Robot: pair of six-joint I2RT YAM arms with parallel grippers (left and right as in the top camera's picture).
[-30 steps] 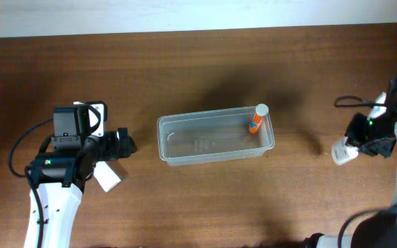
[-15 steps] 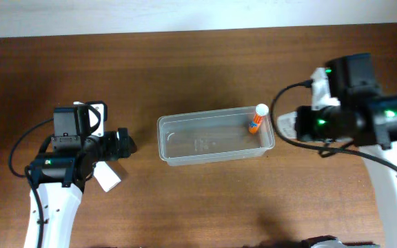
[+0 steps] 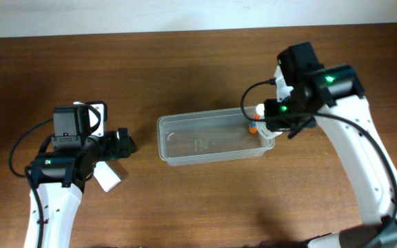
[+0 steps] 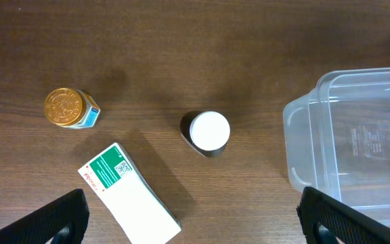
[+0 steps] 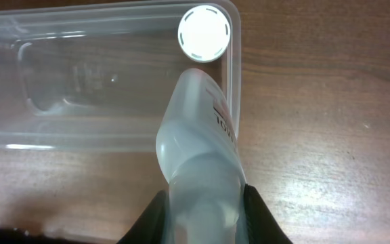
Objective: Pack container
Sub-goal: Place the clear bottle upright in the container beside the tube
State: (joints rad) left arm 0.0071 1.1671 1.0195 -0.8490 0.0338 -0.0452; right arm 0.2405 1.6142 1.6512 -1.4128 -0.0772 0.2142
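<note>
Frosted bottle (image 5: 198,146), lettering unreadable, overhangs container (image 5: 80,132).

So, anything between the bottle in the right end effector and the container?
No lid: the container is open on top. A white-capped bottle stands upright in its far right corner, just past the tip of the translucent bottle in the right end effector. The rest of the floor looks bare.
</note>
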